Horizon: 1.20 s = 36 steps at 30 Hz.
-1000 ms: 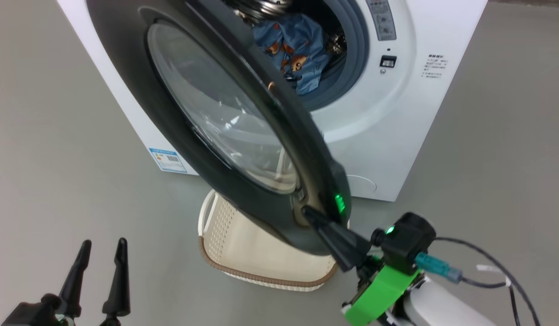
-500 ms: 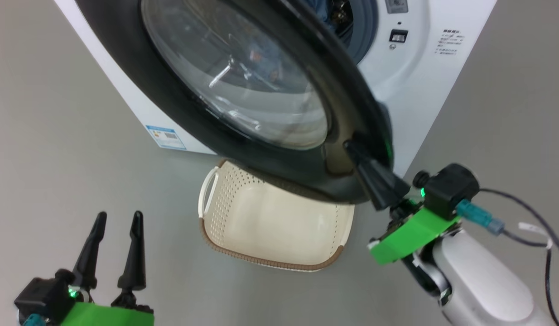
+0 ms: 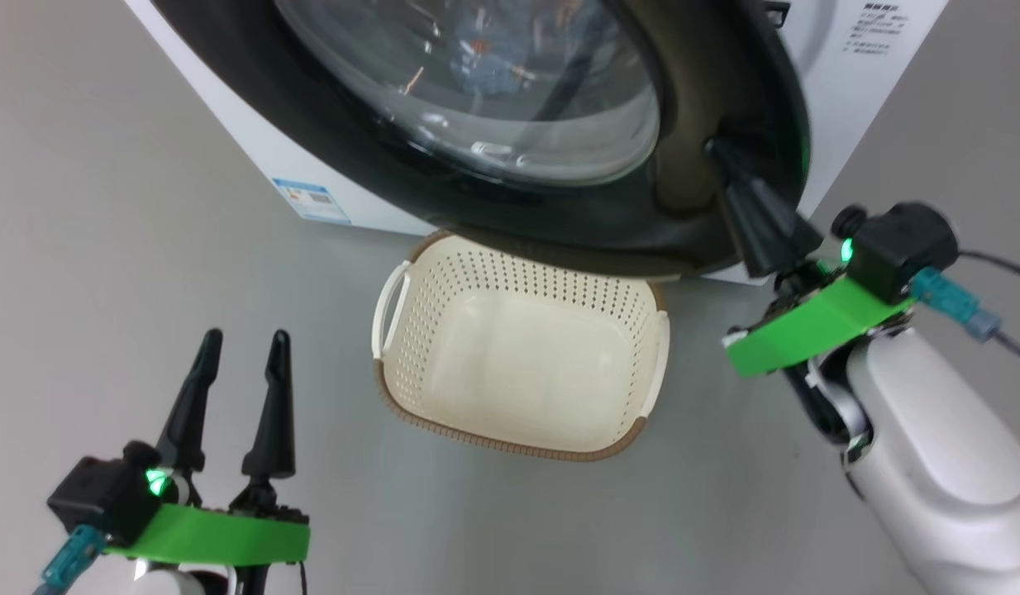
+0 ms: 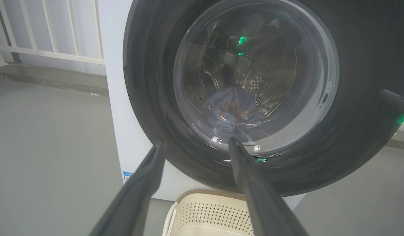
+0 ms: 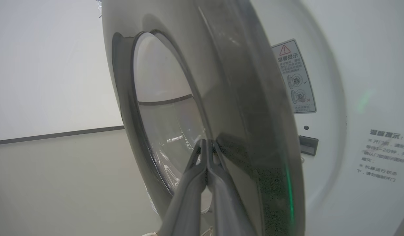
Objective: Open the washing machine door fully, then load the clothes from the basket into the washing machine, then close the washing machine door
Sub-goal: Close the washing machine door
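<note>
Grey floor [image 3: 105, 248] in the head view holds the basket [image 3: 526, 277] below the washing machine door [image 3: 369, 186], right pincer [image 3: 717, 150] pressed together against its black ring, left pincer [image 3: 246, 337] spread. Left wrist view adds the clothes [image 4: 233, 111], blue with orange prints, behind the glass; right wrist view shows the door edge-on.

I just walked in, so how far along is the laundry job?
Done: the basket looks empty, and a blue garment shows inside, through the door. In hand: the shut right gripper rests against the door's black ring, and the door is still partly open. Left: shutting it completely.
</note>
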Available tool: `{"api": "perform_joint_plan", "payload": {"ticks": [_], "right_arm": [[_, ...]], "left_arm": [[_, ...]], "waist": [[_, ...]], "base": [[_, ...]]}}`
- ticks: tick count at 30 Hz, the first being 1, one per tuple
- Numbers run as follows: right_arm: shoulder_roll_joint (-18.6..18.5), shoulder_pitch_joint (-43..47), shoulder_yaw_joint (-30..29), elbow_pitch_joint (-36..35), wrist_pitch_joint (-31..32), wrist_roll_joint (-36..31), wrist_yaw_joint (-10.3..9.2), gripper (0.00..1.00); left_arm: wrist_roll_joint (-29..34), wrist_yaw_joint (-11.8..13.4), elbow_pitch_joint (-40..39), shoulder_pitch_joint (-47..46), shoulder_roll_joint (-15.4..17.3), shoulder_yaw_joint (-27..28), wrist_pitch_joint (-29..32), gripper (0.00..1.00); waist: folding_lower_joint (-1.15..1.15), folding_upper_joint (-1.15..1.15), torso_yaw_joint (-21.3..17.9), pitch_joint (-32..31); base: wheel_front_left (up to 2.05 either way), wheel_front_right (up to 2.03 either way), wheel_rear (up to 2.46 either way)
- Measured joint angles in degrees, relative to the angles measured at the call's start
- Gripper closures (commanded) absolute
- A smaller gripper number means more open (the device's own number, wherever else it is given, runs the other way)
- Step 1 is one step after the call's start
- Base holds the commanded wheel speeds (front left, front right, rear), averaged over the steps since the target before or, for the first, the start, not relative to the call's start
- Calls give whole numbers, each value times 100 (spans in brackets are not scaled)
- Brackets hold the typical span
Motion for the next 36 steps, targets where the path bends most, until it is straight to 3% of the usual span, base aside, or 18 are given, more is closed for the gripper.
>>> {"api": "perform_joint_plan", "payload": {"ticks": [20, 36], "right_arm": [[-145, -1167, -800, 391, -20, -67, 15, 100], [-16, -1429, -825, 519, -26, -130, 99, 100]], "left_arm": [[1, 0, -22, -672, -193, -396, 0, 0], [0, 0, 43, -893, -221, -434, -1, 0]], "waist": [[0, 0, 324, 816], [0, 0, 378, 996]], "base": [[0, 0, 0], [0, 0, 0]]}}
